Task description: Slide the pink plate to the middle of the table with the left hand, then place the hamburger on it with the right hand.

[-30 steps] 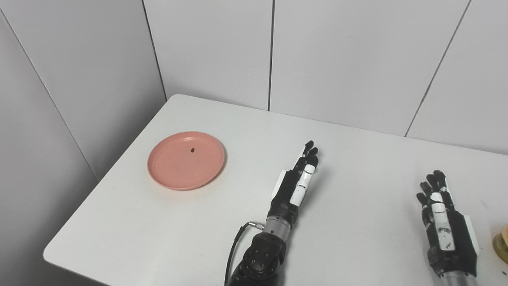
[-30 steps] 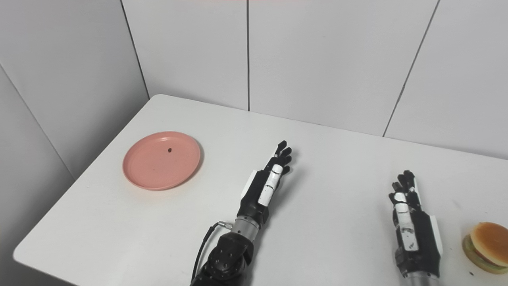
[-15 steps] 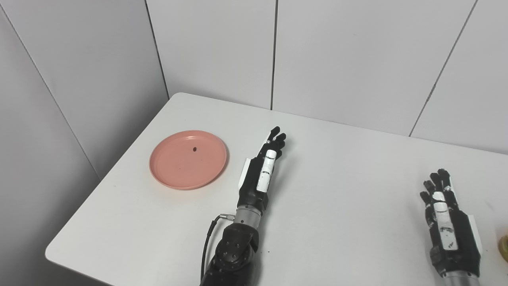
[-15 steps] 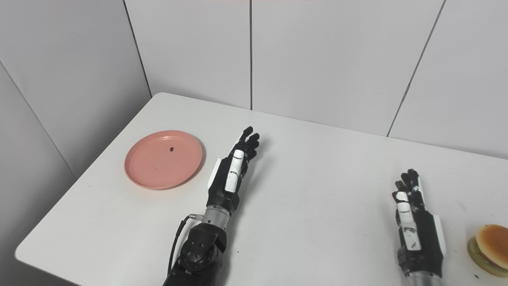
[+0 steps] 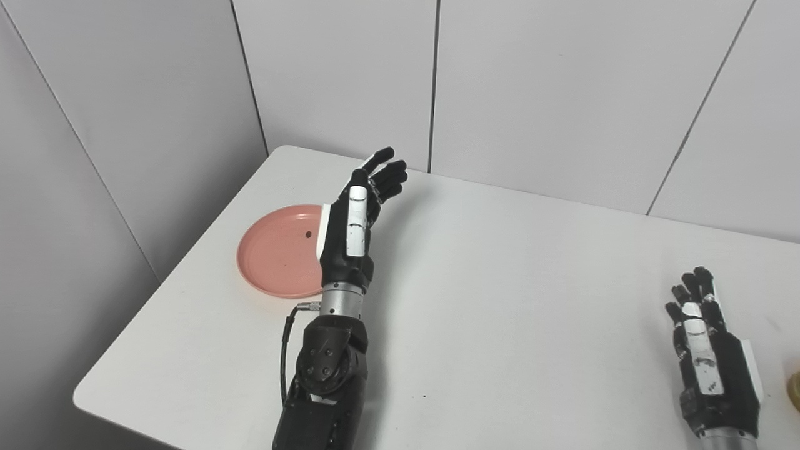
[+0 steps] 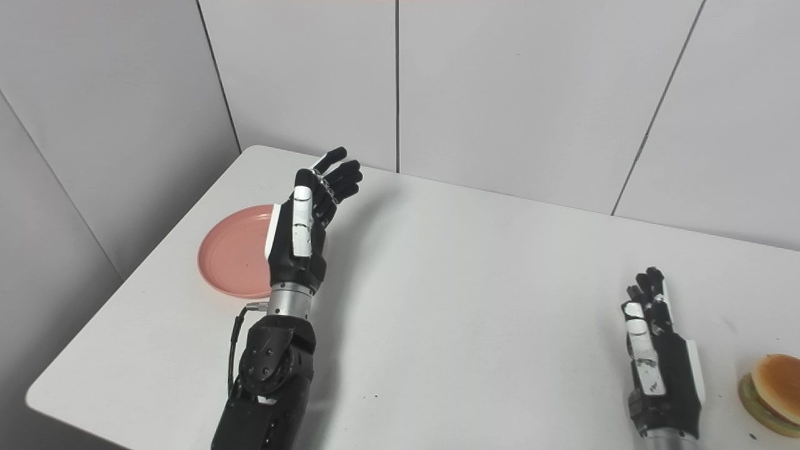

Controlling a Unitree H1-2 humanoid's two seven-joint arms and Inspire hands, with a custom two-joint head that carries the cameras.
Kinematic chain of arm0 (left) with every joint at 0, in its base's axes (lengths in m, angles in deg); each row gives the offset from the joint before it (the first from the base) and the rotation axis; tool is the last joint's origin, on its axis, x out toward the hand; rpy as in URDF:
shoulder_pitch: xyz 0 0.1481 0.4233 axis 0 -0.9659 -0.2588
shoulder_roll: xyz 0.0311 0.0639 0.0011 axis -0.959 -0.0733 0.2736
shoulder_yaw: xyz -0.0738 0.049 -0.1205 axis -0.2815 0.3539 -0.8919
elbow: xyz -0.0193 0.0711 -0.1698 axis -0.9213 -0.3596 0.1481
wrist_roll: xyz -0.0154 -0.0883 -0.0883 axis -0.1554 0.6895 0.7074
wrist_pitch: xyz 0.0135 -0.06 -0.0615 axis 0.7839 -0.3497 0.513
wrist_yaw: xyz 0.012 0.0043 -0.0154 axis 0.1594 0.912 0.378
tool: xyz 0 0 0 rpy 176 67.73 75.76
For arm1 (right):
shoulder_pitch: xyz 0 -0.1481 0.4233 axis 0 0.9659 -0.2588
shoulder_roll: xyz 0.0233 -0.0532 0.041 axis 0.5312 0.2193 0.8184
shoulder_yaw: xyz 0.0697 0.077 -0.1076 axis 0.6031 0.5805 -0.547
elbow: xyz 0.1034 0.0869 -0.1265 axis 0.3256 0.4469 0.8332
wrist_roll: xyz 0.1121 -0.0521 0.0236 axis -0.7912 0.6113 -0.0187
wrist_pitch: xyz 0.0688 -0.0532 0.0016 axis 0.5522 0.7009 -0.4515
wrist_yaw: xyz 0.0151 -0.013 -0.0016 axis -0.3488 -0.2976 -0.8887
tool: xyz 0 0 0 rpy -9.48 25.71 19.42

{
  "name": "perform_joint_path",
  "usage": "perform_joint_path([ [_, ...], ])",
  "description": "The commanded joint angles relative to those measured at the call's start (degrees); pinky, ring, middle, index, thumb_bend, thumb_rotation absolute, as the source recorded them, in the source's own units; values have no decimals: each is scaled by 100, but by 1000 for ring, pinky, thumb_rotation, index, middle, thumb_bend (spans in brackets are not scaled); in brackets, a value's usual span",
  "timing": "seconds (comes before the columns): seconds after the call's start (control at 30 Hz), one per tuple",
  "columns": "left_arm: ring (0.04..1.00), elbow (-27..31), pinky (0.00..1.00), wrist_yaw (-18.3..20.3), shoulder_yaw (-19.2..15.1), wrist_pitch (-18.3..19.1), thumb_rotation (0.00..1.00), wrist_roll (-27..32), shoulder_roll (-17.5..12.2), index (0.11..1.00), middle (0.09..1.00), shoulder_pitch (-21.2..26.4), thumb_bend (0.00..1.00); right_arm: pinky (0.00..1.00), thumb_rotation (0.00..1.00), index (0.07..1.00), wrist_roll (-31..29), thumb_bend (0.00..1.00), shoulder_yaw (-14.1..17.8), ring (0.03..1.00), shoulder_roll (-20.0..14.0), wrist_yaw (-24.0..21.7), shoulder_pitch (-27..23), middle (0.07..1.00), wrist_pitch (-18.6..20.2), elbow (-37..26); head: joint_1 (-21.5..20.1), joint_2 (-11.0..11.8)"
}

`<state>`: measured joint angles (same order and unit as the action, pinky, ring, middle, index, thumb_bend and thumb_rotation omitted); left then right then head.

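Pink plate (image 5: 275, 253) sits far left near the counter (image 5: 500, 281) edge. The left hand (image 5: 353, 219), fingers spread, hovers above its right rim; a careless push could send it off.

pink plate (image 5: 275, 253): round, shallow, flat on the table near its left edge, small dark speck inside, right part hidden behind the left arm. hamburger (image 6: 770, 394): upright at the far right near the front edge, tan bun over green lettuce, cropped by the frame.
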<state>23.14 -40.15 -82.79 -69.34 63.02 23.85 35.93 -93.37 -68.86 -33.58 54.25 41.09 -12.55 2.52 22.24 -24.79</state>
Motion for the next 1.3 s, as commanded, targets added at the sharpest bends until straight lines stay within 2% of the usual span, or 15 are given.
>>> perform_joint_path([
  [0.0, 740, 102, 788, -84, -94, -323, 1000, -6, -129, 716, 725, 185, 734, 1000, 764, 1000, -55, 570, 17, 1000, -18, -51, -75, 1000, -151, -159, 17, -15],
  [0.2, 726, 13, 796, -346, -460, -358, 1000, -110, -385, 680, 695, 250, 736, 1000, 770, 1000, -32, 560, 7, 1000, -43, -62, -75, 1000, -177, -157, 23, -21],
  [0.23, 737, -26, 823, -410, -531, -368, 1000, -133, -445, 679, 692, 269, 738, 1000, 770, 1000, -32, 558, 6, 1000, -51, -67, -77, 1000, -180, -151, 27, -31],
  [0.57, 691, -532, 762, -726, -970, -579, 1000, -147, -923, 659, 657, 372, 741, 1000, 775, 1000, -72, 550, 13, 1000, -71, -94, -77, 999, -185, -130, 48, -46],
  [0.67, 671, -653, 715, -853, -1064, -569, 1000, -206, -1050, 649, 650, 380, 751, 1000, 784, 1000, -74, 549, 13, 1000, -71, -104, -81, 1000, -209, -107, 47, -36],
  [0.9, 660, -864, 695, -1045, -1255, -393, 1000, -207, -1325, 646, 643, 334, 786, 1000, 799, 1000, -63, 567, 25, 1000, -84, -107, -80, 1000, -212, -93, 62, -32],
  [1.07, 671, -1124, 707, -1110, -1410, -282, 1000, -37, -1492, 653, 647, 305, 796, 1000, 795, 1000, -104, 570, 38, 1000, -94, -153, -92, 1000, -243, -50, 70, -37],
  [1.27, 678, -1561, 682, -1054, -1543, -423, 1000, 223, -1651, 666, 661, 344, 795, 1000, 796, 1000, -103, 579, 50, 1000, -96, -160, -99, 1000, -238, -40, 75, -37],
])
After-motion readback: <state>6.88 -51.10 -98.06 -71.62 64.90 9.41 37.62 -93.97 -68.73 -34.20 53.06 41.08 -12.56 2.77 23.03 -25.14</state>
